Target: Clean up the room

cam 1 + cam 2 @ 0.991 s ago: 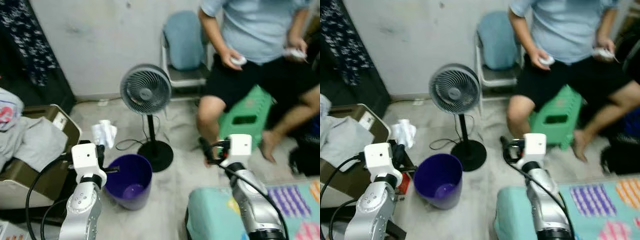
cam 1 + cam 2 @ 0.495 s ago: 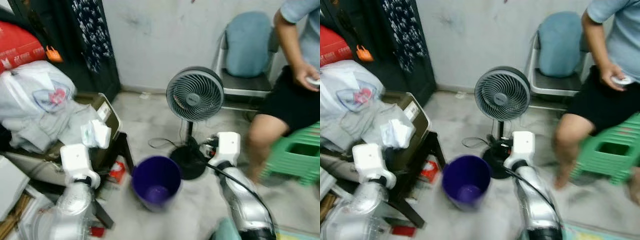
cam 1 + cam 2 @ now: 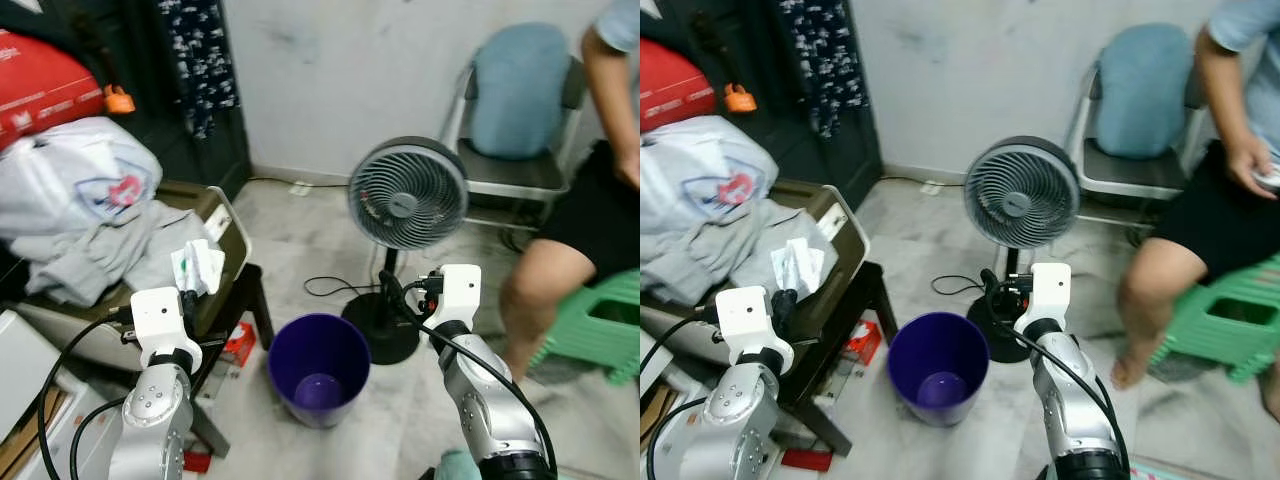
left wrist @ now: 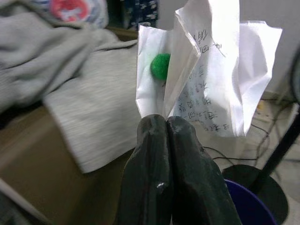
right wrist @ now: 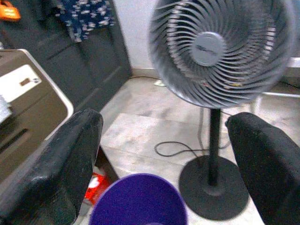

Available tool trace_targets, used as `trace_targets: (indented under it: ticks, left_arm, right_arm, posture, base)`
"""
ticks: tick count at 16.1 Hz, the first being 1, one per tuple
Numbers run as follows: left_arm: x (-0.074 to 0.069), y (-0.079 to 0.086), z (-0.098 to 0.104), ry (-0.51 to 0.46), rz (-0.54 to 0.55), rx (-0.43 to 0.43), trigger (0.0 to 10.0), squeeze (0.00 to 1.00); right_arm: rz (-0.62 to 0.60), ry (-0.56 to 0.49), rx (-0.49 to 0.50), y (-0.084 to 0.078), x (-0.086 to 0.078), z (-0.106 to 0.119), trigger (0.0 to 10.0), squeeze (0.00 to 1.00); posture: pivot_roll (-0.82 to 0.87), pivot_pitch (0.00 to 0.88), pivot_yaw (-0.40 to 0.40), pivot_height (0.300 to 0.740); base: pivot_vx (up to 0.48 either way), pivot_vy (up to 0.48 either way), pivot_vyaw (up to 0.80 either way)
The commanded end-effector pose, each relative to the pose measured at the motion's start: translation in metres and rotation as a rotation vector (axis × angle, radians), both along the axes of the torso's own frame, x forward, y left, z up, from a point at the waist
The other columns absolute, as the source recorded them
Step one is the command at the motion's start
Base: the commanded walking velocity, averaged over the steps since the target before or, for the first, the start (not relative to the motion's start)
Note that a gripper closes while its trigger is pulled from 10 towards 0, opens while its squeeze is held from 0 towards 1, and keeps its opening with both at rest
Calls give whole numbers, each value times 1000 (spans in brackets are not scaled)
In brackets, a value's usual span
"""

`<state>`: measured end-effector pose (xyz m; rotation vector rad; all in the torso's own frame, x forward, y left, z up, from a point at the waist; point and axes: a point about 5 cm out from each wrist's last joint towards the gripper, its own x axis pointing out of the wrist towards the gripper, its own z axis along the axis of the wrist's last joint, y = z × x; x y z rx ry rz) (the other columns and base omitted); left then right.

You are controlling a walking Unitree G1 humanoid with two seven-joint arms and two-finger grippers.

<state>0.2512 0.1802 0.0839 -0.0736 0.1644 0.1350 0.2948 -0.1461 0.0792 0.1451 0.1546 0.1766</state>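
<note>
We held a crumpled paper [image 4: 211, 70], printed with text and a green spot, pinched between the pressed-together fingers of our left end effector [image 4: 166, 123]. In the head views the paper [image 3: 197, 268] stood above the left arm at about ten o'clock from the purple bin [image 3: 319, 366], in front of the grey clothes [image 3: 105, 245] heaped on the brown case [image 3: 232, 262]. Over the last second our view had swung from the teal mat and the seated person toward the clutter on the left, then settled and sharpened; through that swing the paper stayed clamped and the bin came to sit between our two arms. Our right end effector [image 5: 164, 164] was spread wide and empty, hovering beyond the bin and to its right, by the fan's base, with the standing fan [image 3: 407, 195] at one o'clock from the bin and its cable [image 3: 335, 288] trailing on the floor [image 3: 300, 215]. The person [image 3: 590, 190] sat at three o'clock on a green stool [image 3: 590, 325]. We judged that the turn had lined us up with the bin, so the paper was ready to be carried over its mouth and released.
</note>
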Motion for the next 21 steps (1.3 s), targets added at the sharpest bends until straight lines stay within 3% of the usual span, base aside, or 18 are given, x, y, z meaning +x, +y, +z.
trace_targets:
  ticks: [1,6,11,15,21]
  left_arm:
    - [2,-1,3,-13,-5,-1,0,0]
    - [2,-1,3,-13,-6,-6,0,0]
    - [3,-2,4,-24,-16,-15,0,0]
    - [4,-2,5,-26,-22,-18,0,0]
    - [3,-3,4,-22,-29,-16,0,0]
  right_arm:
    - [-15,12,1,-3,2,-1,10000,0]
    - [-17,13,11,-2,2,-1,10000,0]
    - [-16,13,11,-2,3,-1,10000,0]
    - [-19,14,17,-2,3,-1,10000,0]
    - [-23,15,23,-2,3,-1,10000,0]
  posture:
    - [-111,0,19,740]
    - [-111,0,21,740]
    - [-111,0,22,740]
    - [-111,0,23,740]
    - [-112,0,25,740]
  base:
    - [0,0,-800]
    - [0,0,-741]
    - [0,0,0]
    - [0,0,-688]
    - [40,0,0]
